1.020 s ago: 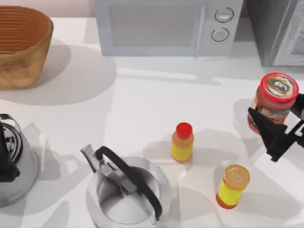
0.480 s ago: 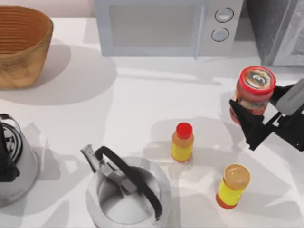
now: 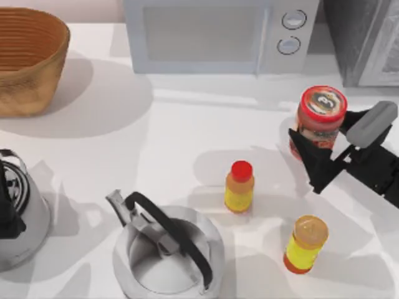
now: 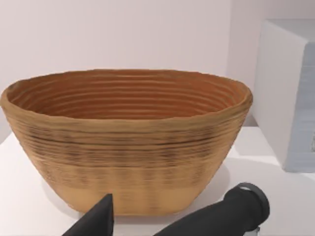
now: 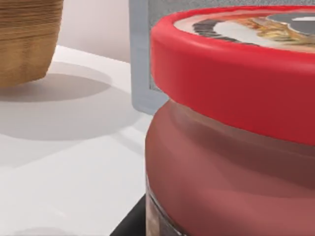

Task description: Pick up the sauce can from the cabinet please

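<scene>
The sauce can [image 3: 319,121], a short fat jar with reddish contents and a wide red lid, is held off the table with my right gripper [image 3: 330,142] shut on its sides. It hangs in front of the microwave's knob end, left of and nearer than the grey cabinet [image 3: 361,37] at the back right corner. The right wrist view shows the sauce can [image 5: 221,147] very close, its red lid [image 5: 236,73] up. My left arm [image 3: 7,202] is parked at the table's left edge; one dark fingertip [image 4: 101,219] shows before the basket.
A light microwave [image 3: 212,34] stands at the back middle and a woven basket [image 3: 28,59] at the back left. A slim yellow bottle with a red cap [image 3: 240,185] and a yellow bottle with a tan cap [image 3: 305,244] stand near the can. Two kettles [image 3: 165,252] sit at the front.
My right gripper has carried the sauce can leftward and toward the back of the table, away from the right edge. The bottles, kettles and left arm have stayed put.
</scene>
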